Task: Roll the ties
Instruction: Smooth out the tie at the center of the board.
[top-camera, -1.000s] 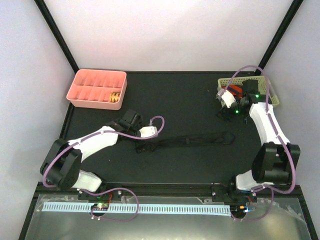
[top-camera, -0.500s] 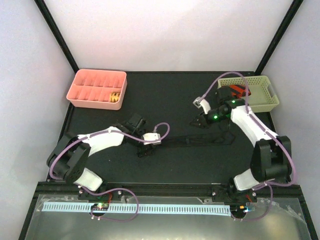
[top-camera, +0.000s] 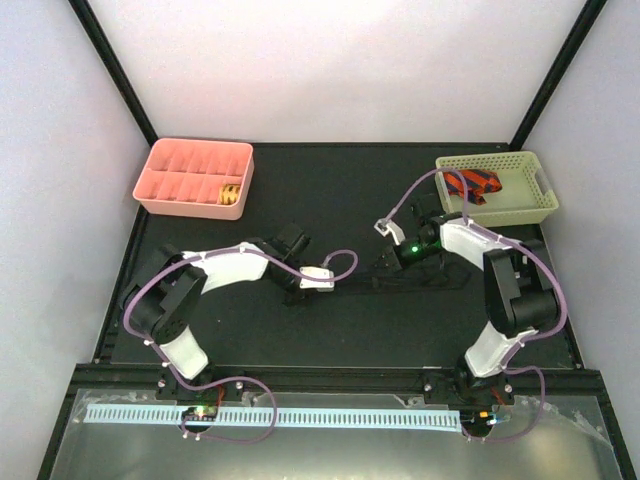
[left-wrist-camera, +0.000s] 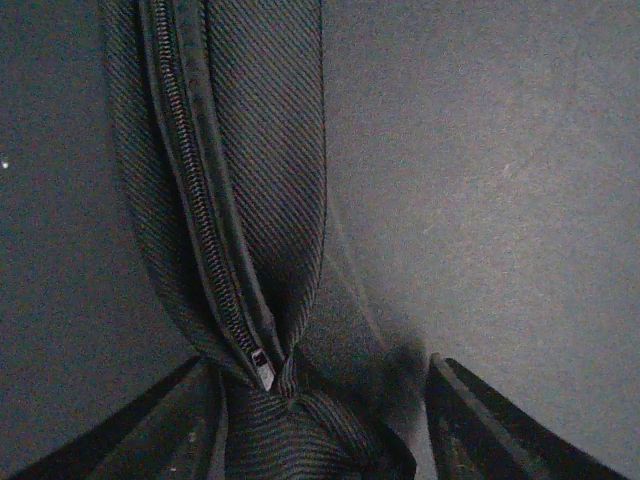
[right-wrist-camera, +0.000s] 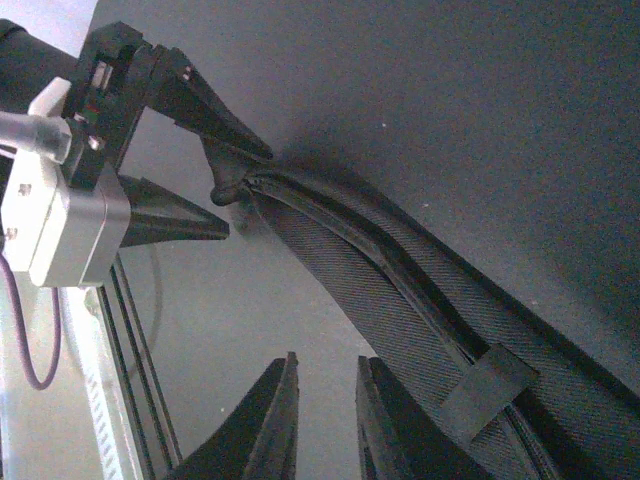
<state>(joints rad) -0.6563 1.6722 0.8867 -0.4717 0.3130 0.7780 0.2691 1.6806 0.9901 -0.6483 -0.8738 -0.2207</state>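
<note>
The black tie (top-camera: 365, 283) lies flat along the worktop (top-camera: 330, 200). Our left tool (left-wrist-camera: 320, 410) straddles its left end, jaws spread. The right tool (right-wrist-camera: 326, 400) hovers beside the strip, jaws narrowly apart, empty. We should pinch the very end squarely so the 1st turn starts tight.

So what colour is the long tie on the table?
The tie is plain black, clearest in the left wrist view.

White links and black joints are noted on the left arm (top-camera: 232, 266) and right arm (top-camera: 468, 238), with purple cables (top-camera: 355, 264) looped alongside. The right end effector (right-wrist-camera: 328, 362) is fitted with black tapered fingers (right-wrist-camera: 275, 420).
</note>
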